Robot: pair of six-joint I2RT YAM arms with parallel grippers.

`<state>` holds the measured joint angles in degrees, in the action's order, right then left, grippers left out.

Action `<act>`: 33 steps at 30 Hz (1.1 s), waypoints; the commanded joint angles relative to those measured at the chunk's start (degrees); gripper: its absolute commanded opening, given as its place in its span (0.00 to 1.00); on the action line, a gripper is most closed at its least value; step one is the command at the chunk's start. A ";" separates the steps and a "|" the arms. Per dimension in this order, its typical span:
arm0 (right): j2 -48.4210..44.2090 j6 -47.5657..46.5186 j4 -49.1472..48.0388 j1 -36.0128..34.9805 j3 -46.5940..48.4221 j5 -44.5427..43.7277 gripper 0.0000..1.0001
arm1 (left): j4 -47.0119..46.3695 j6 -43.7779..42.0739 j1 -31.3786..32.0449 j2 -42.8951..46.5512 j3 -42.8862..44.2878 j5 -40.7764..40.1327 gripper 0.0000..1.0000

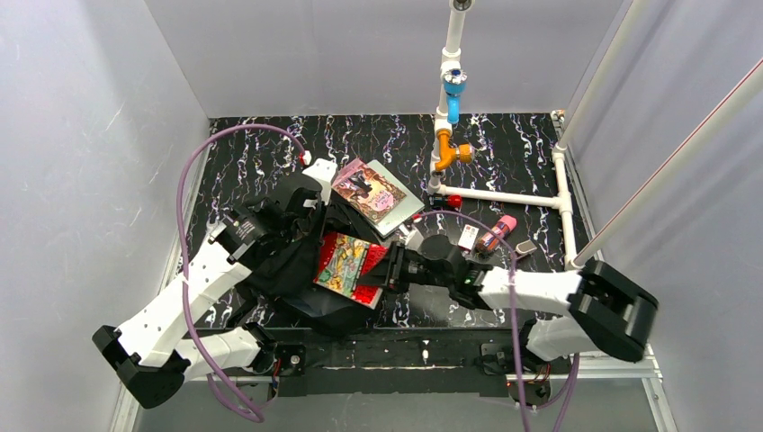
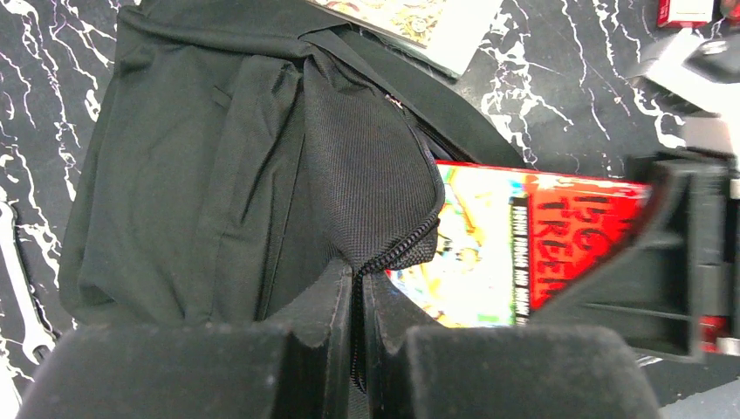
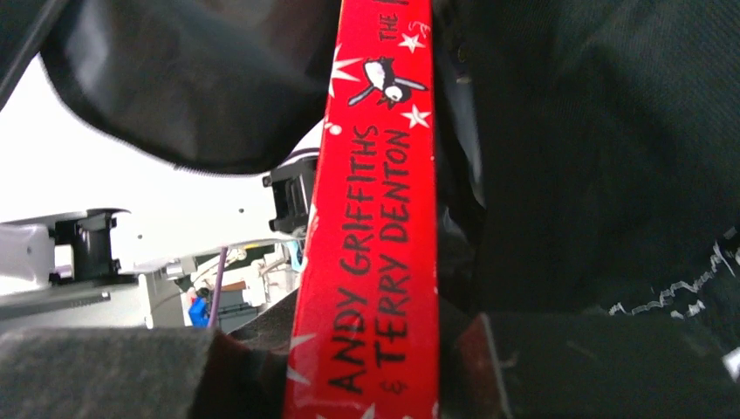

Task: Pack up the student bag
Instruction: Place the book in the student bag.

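The student bag [image 1: 283,265] is a soft black backpack lying between the two arms. My left gripper [image 2: 358,301] is shut on the zipper edge of its opening and holds that flap [image 2: 375,166] raised. In the top view the left gripper [image 1: 315,225] sits at the bag's upper edge. A red paperback book [image 1: 349,267] with a colourful cover lies partly under the raised flap. My right gripper [image 3: 375,367] is shut on the book's red spine [image 3: 380,218]. From above, the right gripper [image 1: 389,270] is at the book's right edge. Black bag fabric [image 3: 593,157] covers much of the right side of the right wrist view.
A second book [image 1: 378,193] lies on the marbled table behind the bag. A pink-capped item [image 1: 498,232], a white card [image 1: 468,237] and a small grey block [image 1: 525,245] lie right of it. A white pipe frame [image 1: 504,196] with orange and blue fittings stands behind. A wrench [image 2: 19,279] lies left of the bag.
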<state>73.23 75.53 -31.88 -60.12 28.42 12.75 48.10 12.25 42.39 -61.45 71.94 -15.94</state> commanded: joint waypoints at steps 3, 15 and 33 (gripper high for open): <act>10.91 5.38 -14.19 -2.12 11.05 -3.83 0.01 | -0.88 1.79 0.15 0.52 4.34 1.06 0.00; 37.59 -0.55 -16.95 -2.46 33.38 -11.88 0.28 | 3.20 1.22 0.07 0.12 8.00 -7.41 0.00; 23.48 -29.61 26.28 -2.28 29.15 -4.64 0.80 | -2.28 1.45 -0.21 4.71 -2.15 -3.41 0.00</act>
<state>101.43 53.63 -14.37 -62.37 58.48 7.73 49.17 13.04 42.17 -59.00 70.65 -19.59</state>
